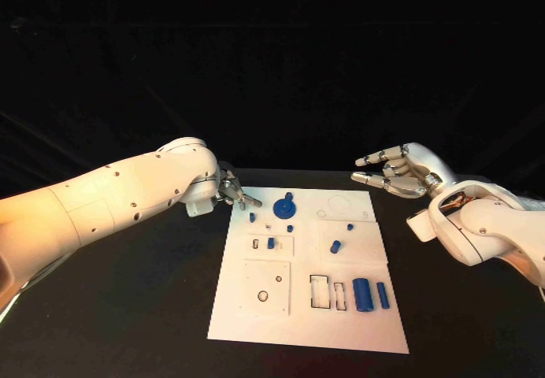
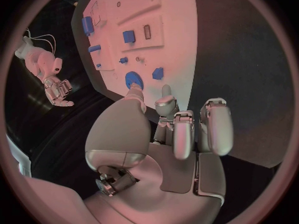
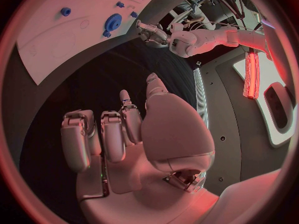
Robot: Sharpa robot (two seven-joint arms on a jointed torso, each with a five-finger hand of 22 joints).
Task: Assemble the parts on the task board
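The white task board (image 1: 306, 324) lies in the middle of the black table. A blue gear (image 1: 284, 209) stands near its far edge, with small blue pieces (image 1: 252, 216) around it. Two blue cylinders (image 1: 364, 294) lie side by side near the board's front right. My left hand (image 1: 231, 191) hovers at the board's far left corner, fingers apart and holding nothing. In the left wrist view its thumb tip (image 2: 136, 92) is just short of the gear (image 2: 132, 78). My right hand (image 1: 398, 175) is raised off the board's far right corner, fingers loosely bent and empty.
Outlined slots and holes (image 1: 320, 291) mark the board's front half. A short blue peg (image 1: 336, 246) lies mid-board on the right. Bare black table (image 1: 136, 315) surrounds the board on both sides. The right wrist view shows the board (image 3: 50, 50) and the left hand (image 3: 152, 32) across it.
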